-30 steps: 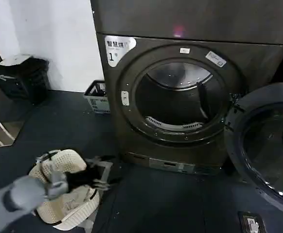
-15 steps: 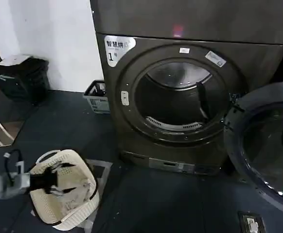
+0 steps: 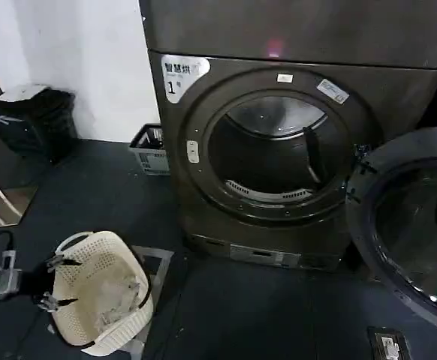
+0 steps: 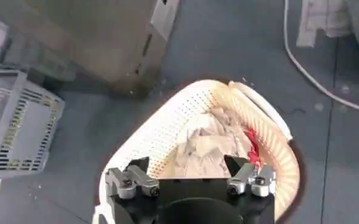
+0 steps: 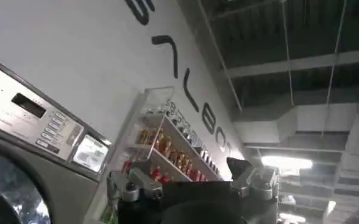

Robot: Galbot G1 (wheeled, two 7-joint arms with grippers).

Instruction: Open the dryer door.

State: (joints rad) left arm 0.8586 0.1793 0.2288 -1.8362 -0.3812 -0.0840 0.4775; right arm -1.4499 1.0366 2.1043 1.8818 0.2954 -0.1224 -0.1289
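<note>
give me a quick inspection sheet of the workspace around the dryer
surface: dark floor, bare in front of the dryer
job's things: dryer door swung wide open to the right, drum exposed
clutter: white laundry basket with clothes; grey crate by the wall
grippers: left gripper open, over the basket; right gripper open, raised, aimed upward
cables: white cable on the floor
surroundings: white wall; black bin at left

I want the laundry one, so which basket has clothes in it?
The white round basket by the left gripper holds clothes; the grey crate beside the dryer has some dark things in it, no clothes that I can make out.
</note>
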